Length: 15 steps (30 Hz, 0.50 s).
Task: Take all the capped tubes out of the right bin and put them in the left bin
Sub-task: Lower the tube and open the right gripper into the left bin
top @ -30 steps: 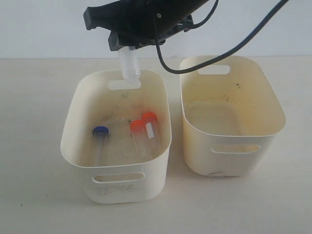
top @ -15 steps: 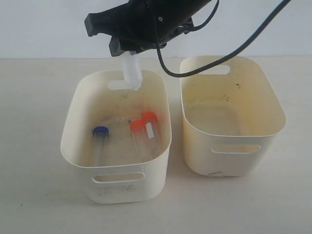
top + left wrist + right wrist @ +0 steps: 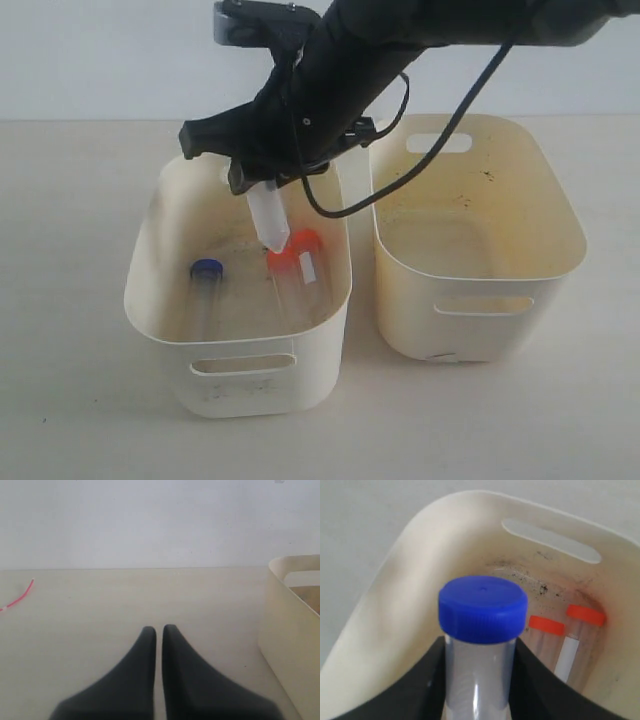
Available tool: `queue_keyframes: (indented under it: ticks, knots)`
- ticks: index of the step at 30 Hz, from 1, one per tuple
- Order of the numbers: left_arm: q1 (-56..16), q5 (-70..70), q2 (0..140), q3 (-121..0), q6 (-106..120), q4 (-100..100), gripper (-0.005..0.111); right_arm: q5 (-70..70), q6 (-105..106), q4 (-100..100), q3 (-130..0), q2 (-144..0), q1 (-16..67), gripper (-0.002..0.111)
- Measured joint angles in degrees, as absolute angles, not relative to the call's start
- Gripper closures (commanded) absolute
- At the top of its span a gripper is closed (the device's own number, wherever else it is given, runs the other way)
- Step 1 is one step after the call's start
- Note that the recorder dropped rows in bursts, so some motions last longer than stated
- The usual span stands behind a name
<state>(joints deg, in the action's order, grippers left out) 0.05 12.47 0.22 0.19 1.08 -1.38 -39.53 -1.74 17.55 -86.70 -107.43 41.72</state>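
— Right pincer (image 3: 258, 188): what has it got?
— It is pinching a blue-capped tube (image 3: 482, 610) just below the cap, with one dark finger (image 3: 420, 685) on each side.
— Where is that tube?
— It hangs tilted, bottom end down, inside the opening of the left bin (image 3: 140, 290). Its tip is close above the two orange-capped tubes (image 3: 283, 260) that lie on the smudged floor. I cannot tell whether it touches them. One of those two has a white label.
— Anything else in there?
— A second blue-capped tube (image 3: 207, 270) lies nearer the other wall.
— And the right bin (image 3: 480, 320)?
— It stands just beside the left bin on the worktop (image 3: 70, 400).
— Left pincer (image 3: 159, 628)?
— Its fingers are pressed together with nothing between them, well above bare worktop.
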Motion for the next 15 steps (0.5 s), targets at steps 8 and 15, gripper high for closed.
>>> queue_keyframes:
  ticks: [8,15]
  knots:
    - [0.05,12.47,0.22,0.19,1.08,-1.38,0.103,-40.16,-1.26,17.58,-86.7,-110.29,41.72,0.037]
    - [0.05,12.47,0.22,0.19,1.08,-1.38,0.103,-40.76,-1.14,17.68,-86.7,-110.78,41.72,0.023]
